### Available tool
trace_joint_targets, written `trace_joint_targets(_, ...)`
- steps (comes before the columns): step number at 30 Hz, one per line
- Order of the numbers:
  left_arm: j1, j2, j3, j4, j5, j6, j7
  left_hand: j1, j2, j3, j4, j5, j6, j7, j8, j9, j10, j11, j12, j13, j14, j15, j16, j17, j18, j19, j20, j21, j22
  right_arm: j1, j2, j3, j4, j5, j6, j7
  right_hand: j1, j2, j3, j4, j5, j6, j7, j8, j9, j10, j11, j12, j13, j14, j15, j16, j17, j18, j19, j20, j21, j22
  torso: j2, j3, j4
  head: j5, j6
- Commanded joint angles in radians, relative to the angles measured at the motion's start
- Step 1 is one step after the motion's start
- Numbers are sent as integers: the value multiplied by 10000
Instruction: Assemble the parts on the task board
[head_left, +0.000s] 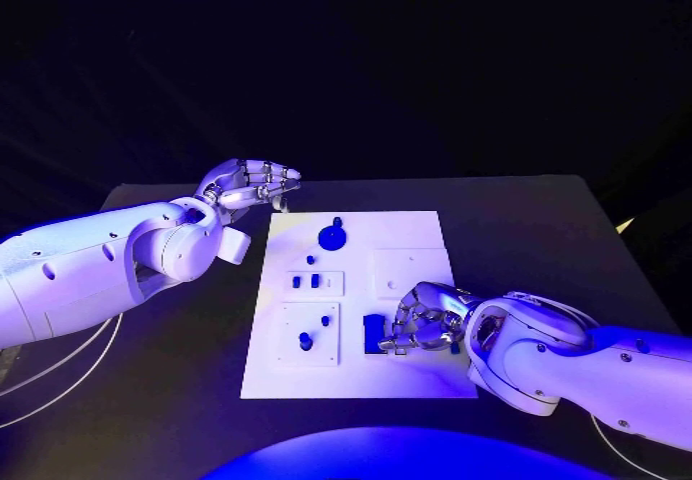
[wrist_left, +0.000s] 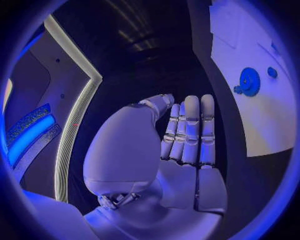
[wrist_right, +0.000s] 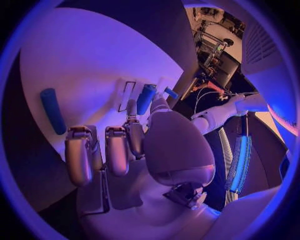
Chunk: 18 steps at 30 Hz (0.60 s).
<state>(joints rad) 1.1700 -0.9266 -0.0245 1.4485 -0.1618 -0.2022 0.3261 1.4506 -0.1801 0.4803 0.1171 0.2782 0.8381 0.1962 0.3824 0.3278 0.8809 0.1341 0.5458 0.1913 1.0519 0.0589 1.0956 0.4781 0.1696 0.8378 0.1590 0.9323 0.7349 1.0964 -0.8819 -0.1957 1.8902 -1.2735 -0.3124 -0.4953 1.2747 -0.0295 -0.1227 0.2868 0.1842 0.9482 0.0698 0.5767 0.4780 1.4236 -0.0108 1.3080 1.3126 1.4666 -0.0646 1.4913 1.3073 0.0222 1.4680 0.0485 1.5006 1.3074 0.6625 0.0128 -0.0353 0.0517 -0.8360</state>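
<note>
White task board (head_left: 411, 235) lies mid-table, blue parts on it: a gear (head_left: 333, 237) at 12 o'clock, small pegs (head_left: 306, 282) centre-left, a dark block (head_left: 375, 328) toward 5 o'clock. Right hand (head_left: 423, 320) rests over the board just beside that block, fingers curled (whether it grips anything, cannot tell). Left hand (head_left: 248, 186) hovers off the board's 11 o'clock corner, fingers curled, holding nothing. Black table (head_left: 548, 230) beneath.

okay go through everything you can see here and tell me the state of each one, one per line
task board: flat on the table, right edge partly covered by the right hand.
gear: lying flat on the board's far end.
dark blue block: on the board beside the right hand; contact unclear.
left hand: off the board's far left corner, fingers curled, holding nothing.
right hand: over the board's near right, fingers curled down.
</note>
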Motion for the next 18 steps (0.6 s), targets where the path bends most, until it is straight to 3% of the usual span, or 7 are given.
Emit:
trace_joint_targets(1, 5, 2, 5, 13, -19, 152, 48, -57, 14, -12, -45, -31, -53, 10, 54, 4, -92, -11, 53, -12, -74, 7, 52, 15, 125, -69, -10, -56, -15, -11, 5, 1, 18, -99, 216, 121, 198, -32, -56, 10, -238, 35, -48, -52, -31, 66, 32, 14, 500, 707, -47, 34, 951, -85, 759, -60, 50, 2453, 1, 0, -7, -14, -17)
trace_joint_targets(18, 5, 21, 4, 7, -28, 164, 39, -57, 14, -12, -45, -31, -53, 10, 54, 4, -92, -11, 53, -12, -74, 7, 52, 15, 125, -69, -10, -56, -15, -19, 1, 1, -4, -130, 57, 170, 131, -136, -136, 51, -366, 58, -34, -67, -51, 69, 45, 10, 508, 706, -38, 33, 954, -87, 764, -55, 61, 2456, 0, -2, 8, -38, -14)
